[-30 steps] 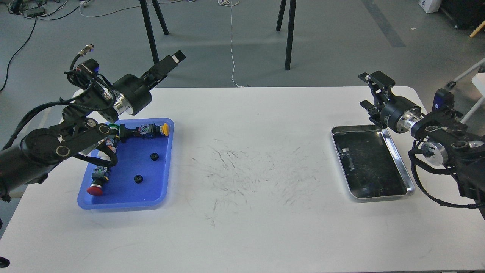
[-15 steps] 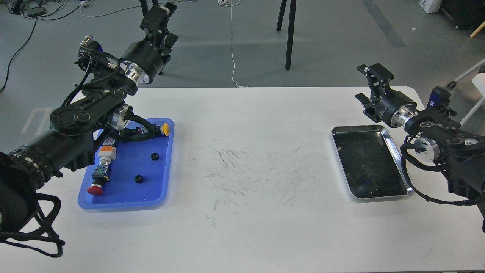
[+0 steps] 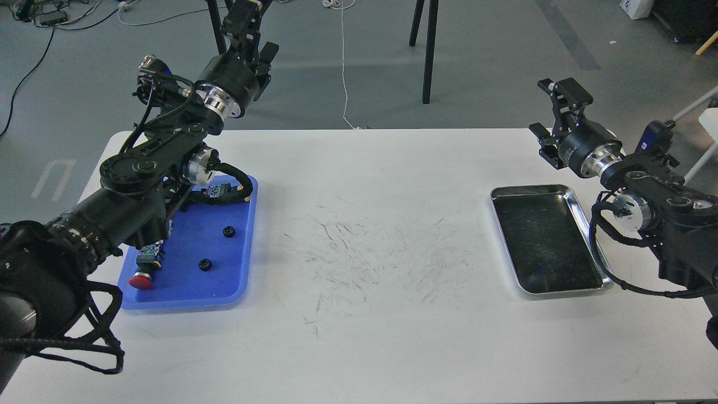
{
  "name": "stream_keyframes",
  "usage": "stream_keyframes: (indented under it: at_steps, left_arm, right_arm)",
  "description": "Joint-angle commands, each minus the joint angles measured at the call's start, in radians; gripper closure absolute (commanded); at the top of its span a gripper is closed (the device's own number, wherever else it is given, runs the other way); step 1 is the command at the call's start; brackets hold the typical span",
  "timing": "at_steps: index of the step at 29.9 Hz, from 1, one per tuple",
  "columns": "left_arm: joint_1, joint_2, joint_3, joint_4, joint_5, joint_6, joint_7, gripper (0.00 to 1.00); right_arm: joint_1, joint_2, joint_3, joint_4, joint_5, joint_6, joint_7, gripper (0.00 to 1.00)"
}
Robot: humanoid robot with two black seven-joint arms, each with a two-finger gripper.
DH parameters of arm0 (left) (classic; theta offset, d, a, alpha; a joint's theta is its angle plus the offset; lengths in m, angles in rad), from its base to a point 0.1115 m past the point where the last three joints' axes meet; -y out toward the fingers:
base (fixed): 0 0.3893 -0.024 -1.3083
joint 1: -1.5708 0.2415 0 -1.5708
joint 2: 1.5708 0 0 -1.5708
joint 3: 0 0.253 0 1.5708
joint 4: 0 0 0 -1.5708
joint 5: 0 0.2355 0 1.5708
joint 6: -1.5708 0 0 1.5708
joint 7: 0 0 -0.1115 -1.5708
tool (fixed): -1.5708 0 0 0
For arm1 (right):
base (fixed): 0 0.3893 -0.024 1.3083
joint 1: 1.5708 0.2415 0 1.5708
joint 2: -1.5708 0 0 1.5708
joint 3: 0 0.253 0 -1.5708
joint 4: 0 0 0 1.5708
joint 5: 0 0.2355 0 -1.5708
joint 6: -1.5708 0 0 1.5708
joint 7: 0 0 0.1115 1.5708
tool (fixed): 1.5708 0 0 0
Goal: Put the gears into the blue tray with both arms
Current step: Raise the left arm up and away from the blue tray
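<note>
Two small black gears [image 3: 228, 231] [image 3: 205, 264] lie apart inside the blue tray [image 3: 190, 289] at the table's left. My left gripper [image 3: 257, 33] is raised high beyond the table's far edge, well above and behind the tray; it is open and empty, and its upper finger reaches the frame's top. My left arm crosses over the tray's back left part and hides it. My right gripper [image 3: 552, 112] hovers open and empty above the table's far right corner.
A red-capped push button [image 3: 140, 280] lies in the blue tray's near left corner. A shiny silver tray [image 3: 584, 219] sits at the right, under my right arm. Black stand legs [image 3: 429, 50] rise behind the table.
My left arm has swung up and away from the blue tray, carrying its gripper high past the far edge. The right gripper has lifted a little. The gears have not moved.
</note>
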Motion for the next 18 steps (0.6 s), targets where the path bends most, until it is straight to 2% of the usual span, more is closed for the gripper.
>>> stream_keyframes:
  at_steps: [1,18]
  left_arm:
    - [0.013,0.001,0.010,0.001,0.002,-0.015,0.000,0.00]
    - [0.084,0.008,0.111,0.026,0.006,-0.019,0.000,0.00]
  right_arm:
    - [-0.003,0.001,-0.003,-0.002,-0.001,-0.001,0.000,0.01]
    - [0.041,0.000,-0.003,0.000,-0.001,0.000,0.000,0.01]
